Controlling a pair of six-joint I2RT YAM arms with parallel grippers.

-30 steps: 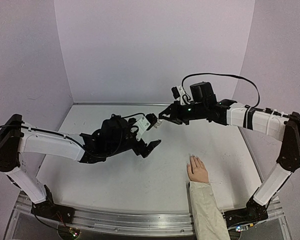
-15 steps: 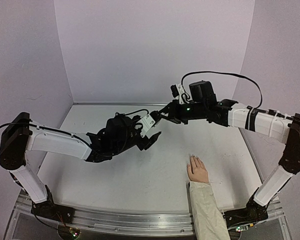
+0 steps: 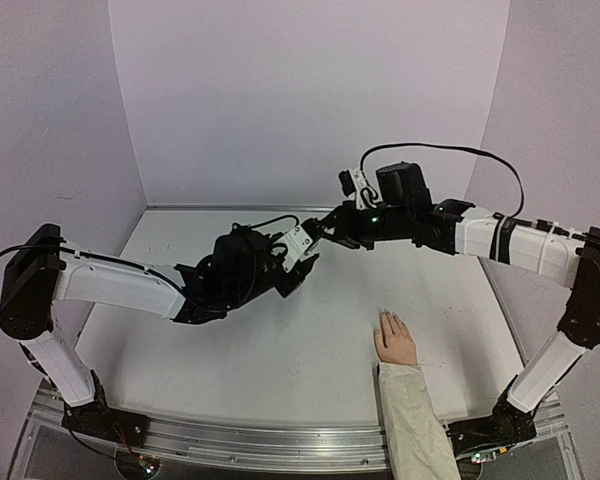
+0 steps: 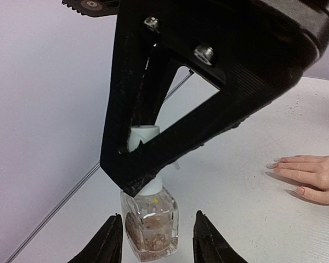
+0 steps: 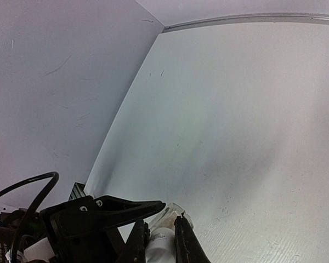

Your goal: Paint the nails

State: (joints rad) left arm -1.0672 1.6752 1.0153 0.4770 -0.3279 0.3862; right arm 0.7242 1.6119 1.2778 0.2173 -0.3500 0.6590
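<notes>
Over the middle of the table (image 3: 230, 350), the two grippers meet at a small clear bottle (image 4: 151, 219); the right gripper (image 5: 160, 235) is pinched tight on its white cap (image 4: 145, 134); the left gripper (image 4: 159, 241) has its fingers partly apart, one on each side of the glass, with a thin gap on one side; the bottle stands upright with brown stuff at the bottom; the pale hand (image 3: 396, 342) in a cream sleeve (image 3: 410, 420) lies flat near the front right, well apart from both grippers; the nails (image 4: 273, 164) are tiny, at its fingertips.
</notes>
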